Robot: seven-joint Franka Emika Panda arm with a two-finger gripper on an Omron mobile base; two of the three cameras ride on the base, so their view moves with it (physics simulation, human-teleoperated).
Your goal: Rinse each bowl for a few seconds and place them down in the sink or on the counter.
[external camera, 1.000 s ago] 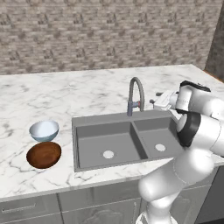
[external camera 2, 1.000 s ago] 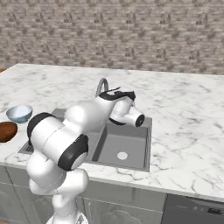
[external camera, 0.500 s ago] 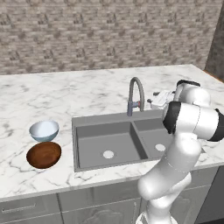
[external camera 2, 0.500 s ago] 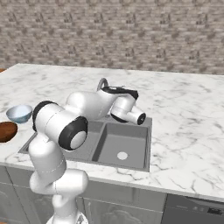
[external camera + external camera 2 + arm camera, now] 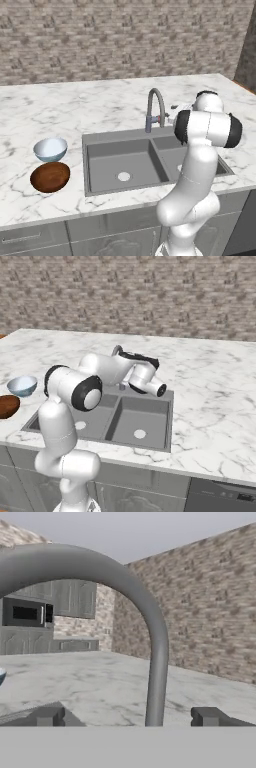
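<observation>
A: What are your base views showing you that the hand view is cutting off?

B: You are seeing the pale blue-white bowl [image 5: 50,149] and reddish-brown bowl [image 5: 50,176] sitting side by side on the counter [image 5: 100,107], left of the sink [image 5: 122,160].

A: And the gripper [image 5: 127,717]?

B: Its fingers are standing apart, gripping nothing, flanking the tap [image 5: 150,627].

Two bowls [image 5: 50,162] on counter [image 5: 100,105] left of sink [image 5: 125,160]

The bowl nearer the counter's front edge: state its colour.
Dark reddish-brown, wood-like bowl; the left base view shows it best.
</observation>
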